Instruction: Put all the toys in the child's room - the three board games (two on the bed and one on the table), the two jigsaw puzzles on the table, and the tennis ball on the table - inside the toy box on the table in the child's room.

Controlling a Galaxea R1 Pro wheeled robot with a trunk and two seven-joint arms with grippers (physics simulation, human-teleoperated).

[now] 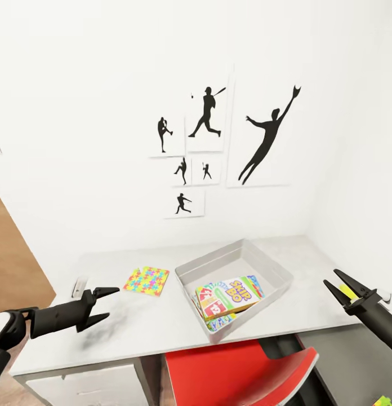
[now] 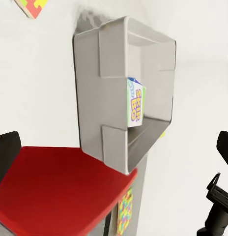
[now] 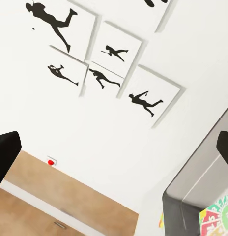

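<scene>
The big white wall (image 1: 106, 84) has black pictures of baseball players (image 1: 207, 113) on it. Under it sits the gray table (image 1: 308, 254). A red chair (image 1: 235, 372) is tucked in at the front of the table.

On the table is the gray toy box (image 1: 275, 270). Inside it are board games, and the top one says Skip-Bo (image 1: 230, 296). It lies flat, a bit tilted against the others.

Just beside the box, on the robot's left side, lies a colorful jigsaw puzzle (image 1: 146, 280). It is flat on the table and still needs to go in the box.

The left claw (image 1: 106, 307) hangs over the front of the table with its fingers spread wide. It holds nothing. The puzzle is near it, a little farther back toward the wall and toward the box. The left arm is much closer to the puzzle, so it looks like the one to grab it.

The right claw (image 1: 343, 289) is over the far right end of the table, spread wide too. Something yellow-green shows between its fingers, but I cannot tell what it is.
</scene>
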